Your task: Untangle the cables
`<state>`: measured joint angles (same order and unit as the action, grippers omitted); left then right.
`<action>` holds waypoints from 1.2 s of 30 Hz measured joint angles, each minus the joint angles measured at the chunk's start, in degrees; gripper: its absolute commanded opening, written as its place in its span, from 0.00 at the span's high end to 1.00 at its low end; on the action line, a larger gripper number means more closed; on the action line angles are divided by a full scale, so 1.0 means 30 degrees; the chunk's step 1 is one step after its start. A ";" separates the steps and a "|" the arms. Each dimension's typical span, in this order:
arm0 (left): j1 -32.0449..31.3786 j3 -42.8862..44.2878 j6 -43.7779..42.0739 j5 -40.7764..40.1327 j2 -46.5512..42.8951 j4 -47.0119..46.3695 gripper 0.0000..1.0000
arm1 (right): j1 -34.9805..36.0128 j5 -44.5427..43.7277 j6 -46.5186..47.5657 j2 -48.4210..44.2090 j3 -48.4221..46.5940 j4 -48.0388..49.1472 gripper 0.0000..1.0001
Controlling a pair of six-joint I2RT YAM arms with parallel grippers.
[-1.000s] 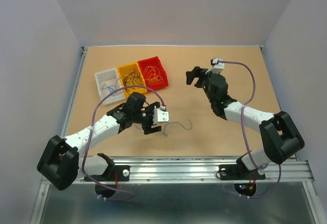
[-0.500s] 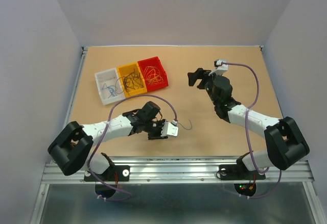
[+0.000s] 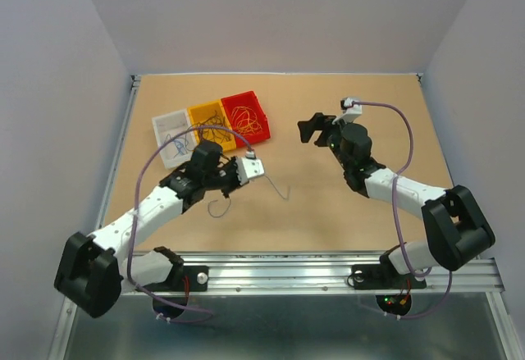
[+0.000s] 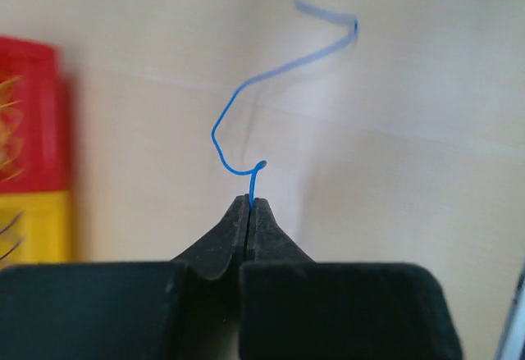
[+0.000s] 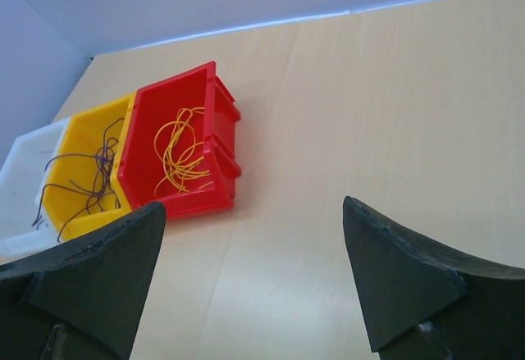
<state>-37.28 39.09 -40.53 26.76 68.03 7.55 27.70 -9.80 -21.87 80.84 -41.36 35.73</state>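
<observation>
Blue cable (image 4: 251,181) curls up beyond the left claw (image 4: 250,202), pinched between its tips; right claw (image 5: 253,206) gapes wide, red bin (image 5: 189,204) ahead-left.

Overhead plus wrists; shared red bin (image 5: 179,205)

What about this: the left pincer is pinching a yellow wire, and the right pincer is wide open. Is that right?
Not quite. The wire in the left pincer is blue, not yellow, as the left wrist view shows. The right pincer is wide open, as you said.
</observation>
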 measured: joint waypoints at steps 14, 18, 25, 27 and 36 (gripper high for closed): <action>1.0739 0.1617 0.5690 -0.1785 -0.4503 -0.1887 1.00 | 0.0000 0.1508 -0.0219 0.1319 -0.0015 0.0036 0.08; 1.3019 0.1996 0.6747 -0.1231 -0.5013 -0.2681 1.00 | 0.0000 0.3184 -0.0124 0.2361 -0.0605 0.0102 0.17; 1.5358 0.4320 0.8102 -0.0546 -0.4758 -0.3643 1.00 | 0.0488 0.9515 0.0153 0.7519 -0.5792 0.0517 0.24; 1.5810 0.4750 0.8524 -0.0430 -0.4495 -0.4138 1.00 | 0.1042 1.0207 0.0131 0.8612 -0.7031 0.0532 0.25; 1.7180 0.5530 1.0338 0.0153 -0.2820 -0.5144 1.00 | 0.4707 1.0163 -0.1829 1.3668 -1.2750 0.0772 0.35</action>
<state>14.26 55.68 -9.52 27.22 59.57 -7.88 41.82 20.69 -27.35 121.84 -79.61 38.04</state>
